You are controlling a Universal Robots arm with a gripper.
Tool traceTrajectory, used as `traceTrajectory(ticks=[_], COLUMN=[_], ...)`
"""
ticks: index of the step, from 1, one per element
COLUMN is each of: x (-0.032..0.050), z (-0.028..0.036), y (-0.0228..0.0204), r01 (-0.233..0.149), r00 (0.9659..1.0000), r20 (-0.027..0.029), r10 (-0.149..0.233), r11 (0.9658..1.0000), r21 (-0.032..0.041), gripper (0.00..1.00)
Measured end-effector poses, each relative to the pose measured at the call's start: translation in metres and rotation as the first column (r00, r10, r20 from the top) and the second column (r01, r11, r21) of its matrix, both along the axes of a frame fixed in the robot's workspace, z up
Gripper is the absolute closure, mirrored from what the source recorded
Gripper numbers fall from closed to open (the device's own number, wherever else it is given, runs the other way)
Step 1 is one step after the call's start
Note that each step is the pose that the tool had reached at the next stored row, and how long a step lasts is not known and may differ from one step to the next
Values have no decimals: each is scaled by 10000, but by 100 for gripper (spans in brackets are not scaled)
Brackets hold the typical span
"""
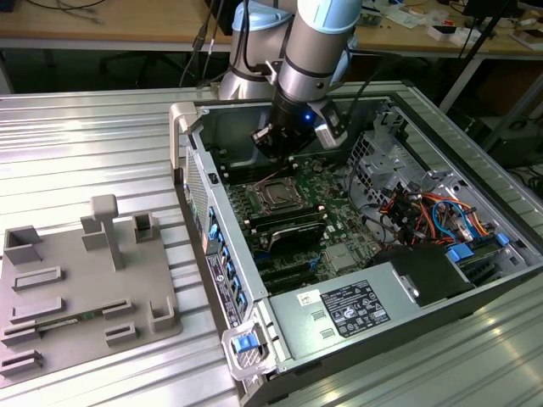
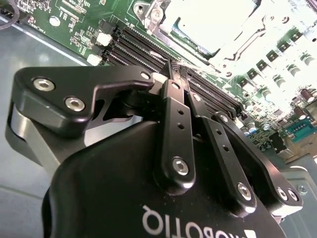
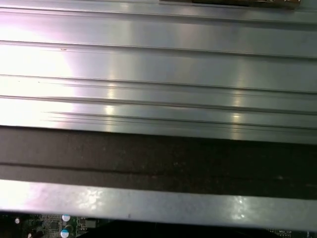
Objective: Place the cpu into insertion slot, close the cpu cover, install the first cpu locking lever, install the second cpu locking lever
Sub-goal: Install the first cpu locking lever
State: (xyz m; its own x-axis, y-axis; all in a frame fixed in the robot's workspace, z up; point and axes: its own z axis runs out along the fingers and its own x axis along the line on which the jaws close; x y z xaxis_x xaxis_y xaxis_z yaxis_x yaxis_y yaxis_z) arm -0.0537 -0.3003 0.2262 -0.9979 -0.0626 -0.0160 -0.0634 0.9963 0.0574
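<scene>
A: What is seen at the exterior view's left?

B: A grey moulded parts tray (image 1: 85, 288) is laid on the ribbed metal table (image 1: 93, 144), well apart from the work.

A: And toward the middle?

B: The black gripper (image 1: 273, 148) is held above the green motherboard (image 1: 327, 212) inside the open grey computer case (image 1: 365, 309). In the second wrist view its fingers (image 2: 173, 139) are drawn together, and nothing is seen between them.

A: Where is the chip?

B: The silver-grey square cpu (image 2: 208, 22) appears seated in the silver-framed insertion slot (image 1: 278, 197). The thin silver cpu cover (image 2: 247, 34) seems lowered around it. A slow, square descent on the lever is judged wise.

A: What crowds it?

B: Long black memory slots (image 2: 143, 47) lie just beside; coloured cables (image 1: 424, 212) are bundled at the right.
</scene>
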Motion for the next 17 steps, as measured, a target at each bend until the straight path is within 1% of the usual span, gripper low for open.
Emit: traceTrajectory(ticks=[2,4,8,12,17], x=[11,30,58,62,62], z=[-7,-15,-35,-43,-45], y=[0,0,5,3,-40], r01=[-1,-1,0,0,-1], r00=[10000,10000,10000,10000,10000], r20=[-1,-1,0,0,0], r10=[1,1,0,0,1], r11=[10000,10000,10000,10000,10000], r21=[-44,-61,-62,-62,-61], gripper=[89,89,89,89,89])
